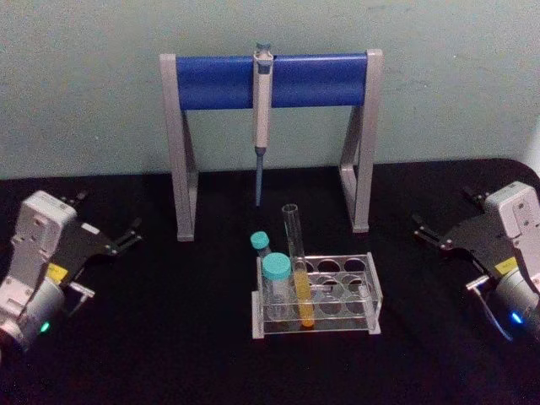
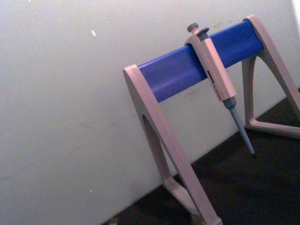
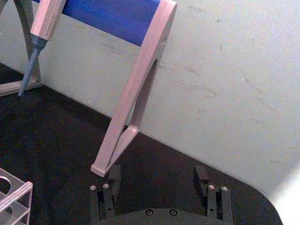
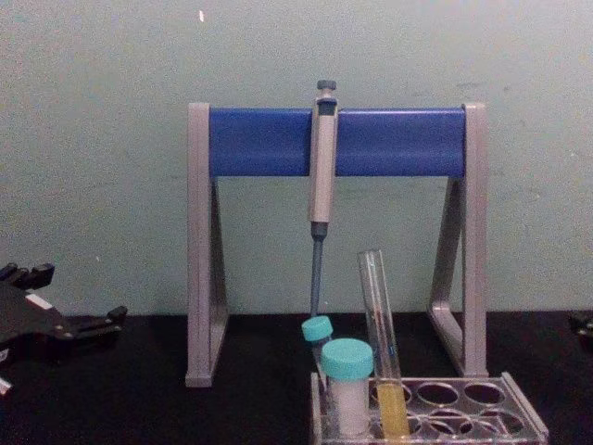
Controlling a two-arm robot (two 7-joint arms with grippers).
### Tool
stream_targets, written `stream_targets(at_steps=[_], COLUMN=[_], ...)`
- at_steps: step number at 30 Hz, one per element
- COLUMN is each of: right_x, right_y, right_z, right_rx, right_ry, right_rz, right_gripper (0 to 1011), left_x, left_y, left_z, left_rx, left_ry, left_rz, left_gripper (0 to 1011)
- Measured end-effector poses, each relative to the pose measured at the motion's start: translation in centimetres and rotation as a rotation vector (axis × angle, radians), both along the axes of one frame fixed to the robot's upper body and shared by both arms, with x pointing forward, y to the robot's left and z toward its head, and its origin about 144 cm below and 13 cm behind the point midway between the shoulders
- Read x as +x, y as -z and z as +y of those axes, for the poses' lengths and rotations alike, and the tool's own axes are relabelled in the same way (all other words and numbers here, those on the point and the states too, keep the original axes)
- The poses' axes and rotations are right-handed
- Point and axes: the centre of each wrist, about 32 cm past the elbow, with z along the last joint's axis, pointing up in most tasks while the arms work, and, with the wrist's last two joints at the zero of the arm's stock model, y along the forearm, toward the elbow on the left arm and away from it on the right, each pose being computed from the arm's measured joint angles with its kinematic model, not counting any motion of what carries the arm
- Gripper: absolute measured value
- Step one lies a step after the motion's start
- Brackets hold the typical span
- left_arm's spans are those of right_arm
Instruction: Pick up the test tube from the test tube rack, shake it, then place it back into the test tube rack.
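The test tube [image 1: 297, 263] is a tall clear glass tube with yellow liquid at its bottom. It stands slightly tilted in a front hole of the clear test tube rack [image 1: 374, 295] at the table's middle; the chest view shows the tube [image 4: 378, 315] in the rack [image 4: 521, 408] too. My left gripper [image 1: 110, 215] rests open at the far left, well away from the rack. At the far right my right gripper [image 1: 443, 211] is open as well, and its wrist view shows the spread gripper [image 3: 157, 178] with nothing between the fingers.
Two teal-capped white tubes [image 1: 275, 272] stand in the rack's left holes beside the test tube. Behind the rack stands a grey-and-blue pipette stand [image 1: 211, 80] with a pipette [image 1: 262, 110] hanging from it. A pale wall closes off the back of the black table.
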Motion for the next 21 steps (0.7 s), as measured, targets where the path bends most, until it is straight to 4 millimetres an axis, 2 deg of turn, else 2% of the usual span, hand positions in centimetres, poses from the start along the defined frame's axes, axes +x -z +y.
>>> stream_targets(at_steps=[21], right_x=[0.0], right_y=[0.0], right_z=[-0.02], right_rx=[-0.001], right_ry=[0.0], right_rz=[0.0], right_gripper=[1000], left_x=[0.0], left_y=[0.0], left_z=[0.0], left_rx=[0.0], left_ry=[0.0], left_rz=[0.0], left_gripper=[1001])
